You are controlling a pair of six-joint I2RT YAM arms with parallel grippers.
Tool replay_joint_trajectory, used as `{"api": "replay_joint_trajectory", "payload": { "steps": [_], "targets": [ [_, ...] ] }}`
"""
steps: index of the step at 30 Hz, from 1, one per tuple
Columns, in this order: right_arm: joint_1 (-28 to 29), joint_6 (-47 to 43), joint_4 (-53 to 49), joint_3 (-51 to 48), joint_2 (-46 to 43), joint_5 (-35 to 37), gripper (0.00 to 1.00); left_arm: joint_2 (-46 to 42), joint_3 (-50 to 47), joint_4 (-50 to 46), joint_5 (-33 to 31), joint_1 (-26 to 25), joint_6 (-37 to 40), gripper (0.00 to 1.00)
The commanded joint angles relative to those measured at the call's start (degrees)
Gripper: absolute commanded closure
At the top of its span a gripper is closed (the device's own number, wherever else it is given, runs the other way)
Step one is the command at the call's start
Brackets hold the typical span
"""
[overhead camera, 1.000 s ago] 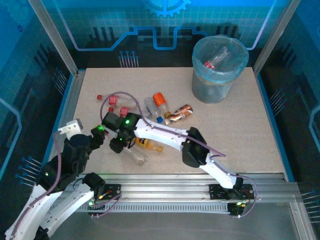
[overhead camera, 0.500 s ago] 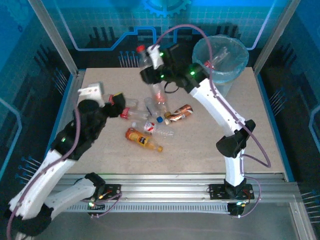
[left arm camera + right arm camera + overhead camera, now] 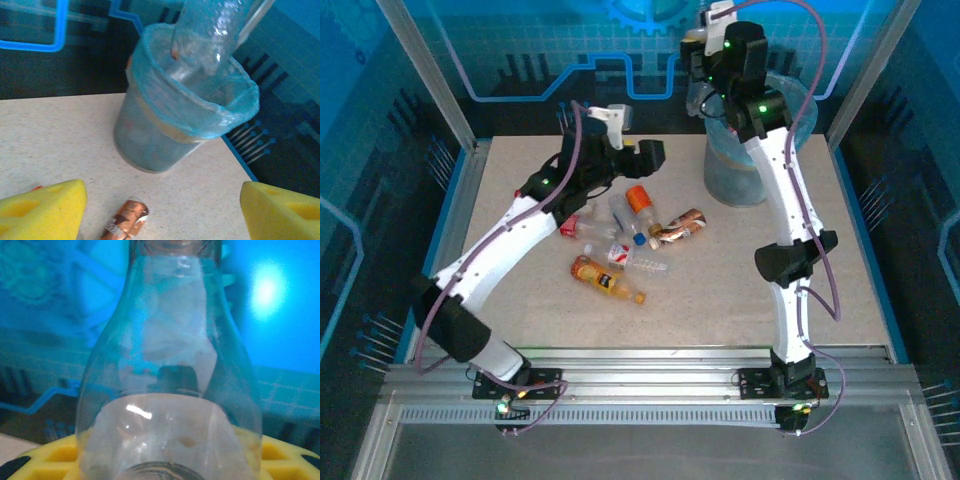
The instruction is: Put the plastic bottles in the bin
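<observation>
One clear bottle (image 3: 169, 390) sits clamped between the yellow pads (image 3: 45, 460) of the right gripper (image 3: 704, 95), held high at the left rim of the bin (image 3: 748, 175).

- From the left wrist, the bottle's lower end hangs over the bag-lined mouth, just inside the left rim.
- Its long axis is steep and slightly tilted, running across the fingers. The narrow neck points up.
- Judgement: the bin's opening lies directly under the held bottle, so letting go here should land it inside. The margin to the left rim looks thin, and a small carry toward the bin's centre would be safer.

Left gripper (image 3: 648, 155): jaws wide apart with nothing between them, hovering left of the bin above the table (image 3: 840, 280).

Remaining bottles lie flat in a loose heap left of the bin, on its near side.
- Copper-labelled bottle (image 3: 680, 225): closest to the bin, long axis aimed roughly toward it. In the left wrist view it lies between the open pads and the bin.
- Orange-capped bottle (image 3: 638, 198): just beyond it, away from the bin.
- Amber bottle (image 3: 605, 280): farthest from the bin, lying crosswise.

Judgement: the left arm is the nearer one to the heap, and the copper-labelled bottle is its easiest next pick.
</observation>
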Motion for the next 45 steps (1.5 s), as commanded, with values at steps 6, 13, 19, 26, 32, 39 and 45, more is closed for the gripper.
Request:
{"api": "replay_joint_trajectory", "payload": {
  "steps": [6,13,19,26,32,39,45],
  "targets": [
    [-1.8,-12.1,7.5,-0.2,4.9,16.2,0.50,4.1,4.2,1.4,6.0,-2.0,-1.8,0.19],
    [-3.1,-11.0,3.0,-1.7,7.6,18.3,0.50,4.9,2.9,0.5,5.3,-2.7,-2.9,0.19],
    [-3.5,-5.6,-0.5,-5.7,7.0,13.1,0.51,5.7,2.5,-0.5,4.6,-3.3,-3.7,0.19],
    [-3.5,1.4,-1.9,-11.0,4.7,5.4,0.51,6.3,2.7,-1.6,4.4,-3.9,-4.3,0.19],
    [-3.6,5.6,-1.9,-11.4,4.0,1.4,0.51,6.4,3.5,-2.3,4.1,-4.0,-4.3,0.19],
    [-3.6,9.4,-1.2,-10.4,4.4,-2.1,0.52,7.2,4.2,-2.7,4.1,-3.9,-4.6,0.19],
    [-4.0,6.4,-1.4,-10.1,4.0,0.3,0.52,7.0,4.0,-3.1,4.1,-4.1,-4.6,0.19]
  ]
}}
